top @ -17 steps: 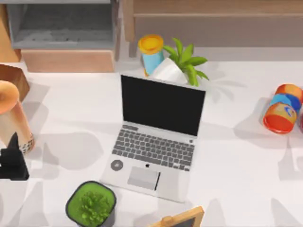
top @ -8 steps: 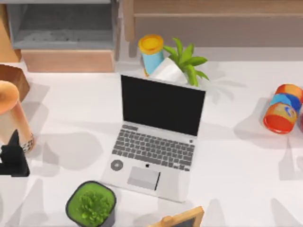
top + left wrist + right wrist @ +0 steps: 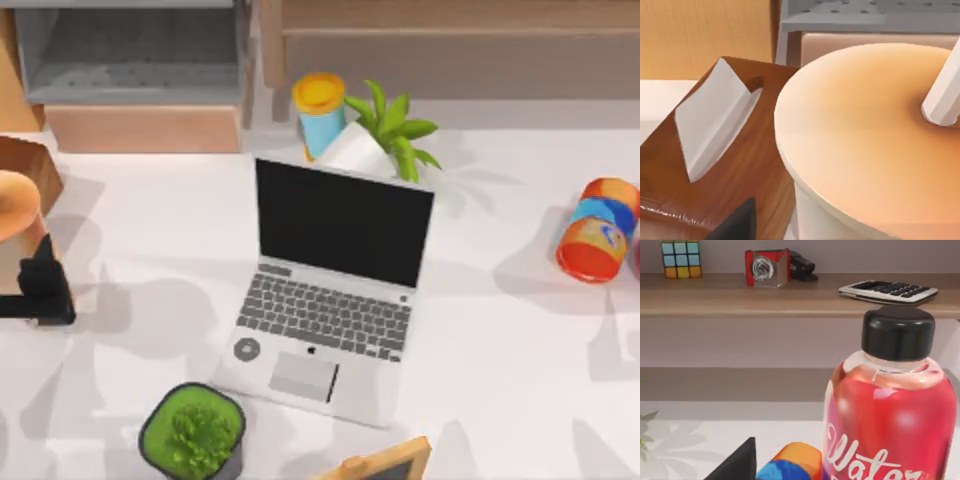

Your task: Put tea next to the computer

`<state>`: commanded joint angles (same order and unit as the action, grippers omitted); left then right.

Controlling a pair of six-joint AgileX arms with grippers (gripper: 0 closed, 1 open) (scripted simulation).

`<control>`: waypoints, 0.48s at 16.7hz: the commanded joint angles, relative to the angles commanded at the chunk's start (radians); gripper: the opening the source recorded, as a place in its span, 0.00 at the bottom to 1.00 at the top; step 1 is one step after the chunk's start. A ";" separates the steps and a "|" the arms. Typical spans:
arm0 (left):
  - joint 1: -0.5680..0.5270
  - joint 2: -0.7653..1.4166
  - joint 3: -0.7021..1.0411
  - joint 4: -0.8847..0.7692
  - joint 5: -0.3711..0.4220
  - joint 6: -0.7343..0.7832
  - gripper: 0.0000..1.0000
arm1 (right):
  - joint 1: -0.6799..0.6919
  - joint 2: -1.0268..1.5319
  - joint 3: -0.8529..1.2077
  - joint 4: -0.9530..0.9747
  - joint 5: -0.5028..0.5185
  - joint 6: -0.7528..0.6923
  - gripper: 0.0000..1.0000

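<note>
At the table's far left edge, the tea stands with the left gripper against it.

Seen from the left wrist, its tan domed lid and white straw sit very close, with a brown wooden tissue box just beside the cup; I cannot tell whether the jaws are closed on the cup or only near it. The laptop lies open mid-table, well apart from the tea, so the carry looks not yet done. Bare white table left of the keyboard seems the likely spot. Around it are a potted plant, a blue cup and an orange-red can. Shelves run behind, and the right arm waits by a red water bottle.
</note>
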<state>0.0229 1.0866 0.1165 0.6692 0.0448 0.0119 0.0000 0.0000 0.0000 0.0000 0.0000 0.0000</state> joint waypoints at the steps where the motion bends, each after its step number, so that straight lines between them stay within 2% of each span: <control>1: -0.001 0.067 0.010 0.057 -0.001 0.000 1.00 | 0.000 0.000 0.000 0.000 0.000 0.000 1.00; 5: -0.007 0.265 0.035 0.231 -0.004 0.001 1.00 | 0.000 0.000 0.000 0.000 0.000 0.000 1.00; 8: -0.008 0.318 0.040 0.278 -0.005 0.000 1.00 | 0.000 0.000 0.000 0.000 0.000 0.000 1.00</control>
<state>0.0144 1.4049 0.1568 0.9473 0.0397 0.0124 0.0000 0.0000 0.0000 0.0000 0.0000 0.0000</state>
